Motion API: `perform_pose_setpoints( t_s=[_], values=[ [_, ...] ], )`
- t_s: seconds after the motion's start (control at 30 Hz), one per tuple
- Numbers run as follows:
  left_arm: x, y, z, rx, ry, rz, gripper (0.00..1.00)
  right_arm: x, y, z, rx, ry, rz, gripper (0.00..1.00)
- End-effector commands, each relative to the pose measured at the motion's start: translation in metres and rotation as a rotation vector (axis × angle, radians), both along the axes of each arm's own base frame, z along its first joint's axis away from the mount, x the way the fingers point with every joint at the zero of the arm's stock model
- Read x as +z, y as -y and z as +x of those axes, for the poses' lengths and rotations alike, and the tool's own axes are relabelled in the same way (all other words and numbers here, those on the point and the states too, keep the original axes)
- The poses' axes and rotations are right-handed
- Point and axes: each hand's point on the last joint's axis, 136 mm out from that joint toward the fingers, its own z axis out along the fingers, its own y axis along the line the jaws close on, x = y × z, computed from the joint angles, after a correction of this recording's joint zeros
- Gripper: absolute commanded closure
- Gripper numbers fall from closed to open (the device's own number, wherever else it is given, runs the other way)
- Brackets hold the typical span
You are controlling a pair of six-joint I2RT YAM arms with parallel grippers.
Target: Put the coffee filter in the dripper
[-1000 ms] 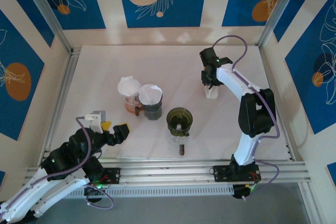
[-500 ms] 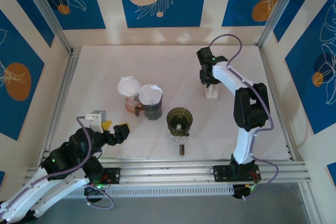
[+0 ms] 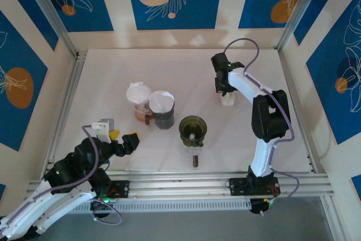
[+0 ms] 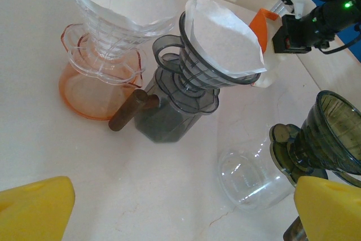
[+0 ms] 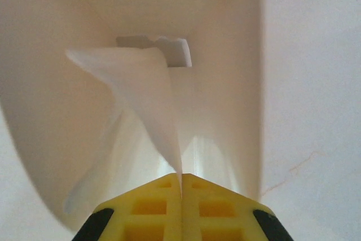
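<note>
The white paper coffee filter (image 5: 151, 99) is pinched by the closed right gripper (image 5: 181, 181) inside its white holder (image 3: 227, 100), not yet carried to the empty translucent dark-green dripper (image 3: 193, 127); the left gripper (image 3: 120, 137) is spread wide.

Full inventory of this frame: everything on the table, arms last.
Clear ribbed dripper on orange base: one, left of centre, white filter inside.
Smoky grey dripper: one, beside it, white paper filter inside.
Olive green dripper: one, centre, empty.
Clear glass cup: one, at the olive dripper's base.
White filter holder: one, orange trim, far right.
Loose white filter: one, at the holder.
Table: one, white.
Left gripper: open, yellow pads, near left.
Right gripper: shut on loose white filter.
</note>
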Motion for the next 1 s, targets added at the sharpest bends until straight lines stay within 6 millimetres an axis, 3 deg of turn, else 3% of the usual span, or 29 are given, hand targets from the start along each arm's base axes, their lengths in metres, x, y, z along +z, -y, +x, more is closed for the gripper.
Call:
perform_pose_setpoints(
  t_s=[0.0, 0.37, 0.63, 0.8, 0.97],
  values=[
    [0.019, 0.000, 0.002, 0.002, 0.047, -0.024, 0.00, 0.036, 0.003, -0.018, -0.017, 0.064, 0.022, 1.00],
    [0.031, 0.002, -0.002, -0.030, 0.064, -0.034, 0.00, 0.091, -0.009, -0.113, -0.029, 0.109, 0.238, 1.00],
    [0.044, 0.012, -0.004, -0.086, 0.072, -0.036, 0.00, 0.148, -0.039, -0.192, 0.131, 0.142, 0.410, 1.00],
    [0.054, 0.022, -0.004, -0.131, 0.069, -0.009, 0.00, 0.173, -0.070, -0.238, 0.252, -0.002, 0.525, 1.00],
    [0.058, 0.034, -0.002, -0.177, 0.059, 0.006, 0.00, 0.189, -0.087, -0.271, 0.276, -0.175, 0.577, 1.00]
  ],
)
